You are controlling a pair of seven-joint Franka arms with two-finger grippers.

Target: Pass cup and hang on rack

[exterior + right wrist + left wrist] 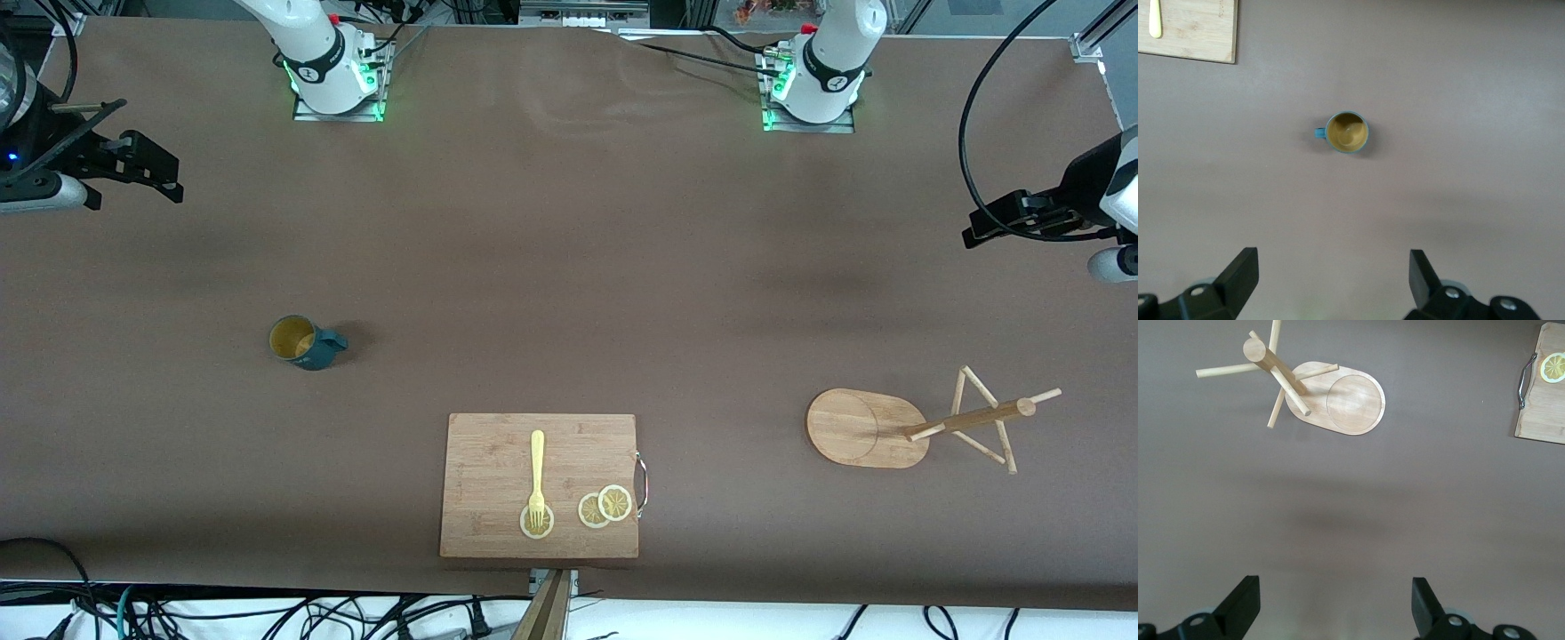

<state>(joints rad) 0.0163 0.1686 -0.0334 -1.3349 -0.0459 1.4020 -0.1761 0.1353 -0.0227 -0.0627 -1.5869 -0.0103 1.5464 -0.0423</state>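
The cup [305, 342] is a dark teal mug with a mustard-yellow inside, standing upright on the brown table toward the right arm's end; the right wrist view shows the cup [1347, 132] from above. The rack [867, 427], a light wooden mug tree with an oval base, a post and thin pegs, stands toward the left arm's end, and the left wrist view also shows the rack [1338, 397]. My right gripper [151, 169] hangs open and empty over the table's edge, apart from the cup. My left gripper [987, 227] hangs open and empty, apart from the rack.
A rectangular wooden cutting board [498, 444] lies near the front edge, between cup and rack, nearer the front camera than both. On it lie a yellow fork [537, 471] and lemon slices [605, 507]. Bare brown table lies between cup and rack.
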